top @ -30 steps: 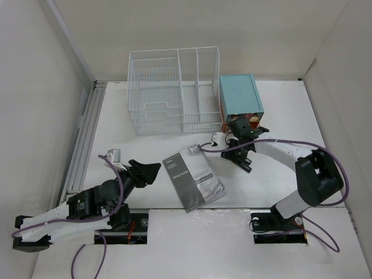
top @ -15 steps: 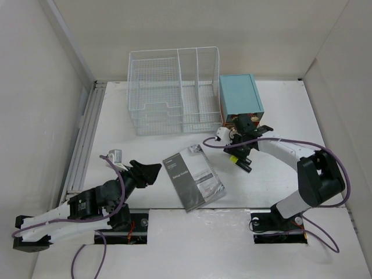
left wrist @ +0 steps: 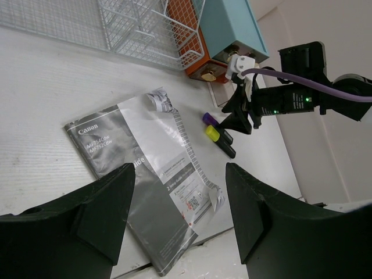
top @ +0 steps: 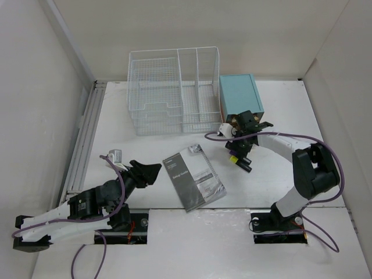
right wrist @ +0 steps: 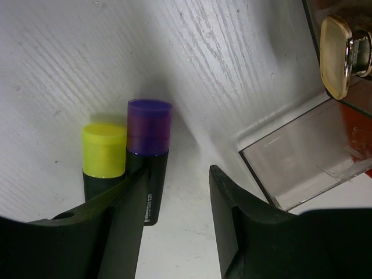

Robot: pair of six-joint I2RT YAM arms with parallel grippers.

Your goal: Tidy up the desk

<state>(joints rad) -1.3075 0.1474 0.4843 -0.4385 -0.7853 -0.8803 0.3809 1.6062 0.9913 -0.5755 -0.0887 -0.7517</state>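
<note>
Desk [top: 279, 104]: a matte white tabletop carrying every item noted, with the grey printed booklet [top: 193, 178] lying flat, face up and askew near its middle; two cutouts in the desk edge sit on the near side of the booklet, one holding each arm base. White wire-mesh rack [top: 174, 90]: upright on the far side of the booklet. Teal box [top: 239, 96] with orange drawers: beyond the booklet and to its right, just beside the rack. Two dark-bodied highlighters, one yellow-capped [right wrist: 104, 151] and one purple-capped [right wrist: 149, 128]: lying side by side and touching, to the right of the booklet's far corner and apart from it. Left gripper [top: 150, 171]: just left of the booklet, pointed toward it, fingers moderately spread with nothing between them. Right gripper [top: 237, 152]: right of the booklet, pointed down over the highlighters, fingers moderately spread and gripping nothing; in the wrist view one finger overlaps the purple-capped highlighter's barrel, and contact cannot be confirmed. The clear plastic front of one of the teal box's drawers is on the side of the highlighters away from the booklet.
</note>
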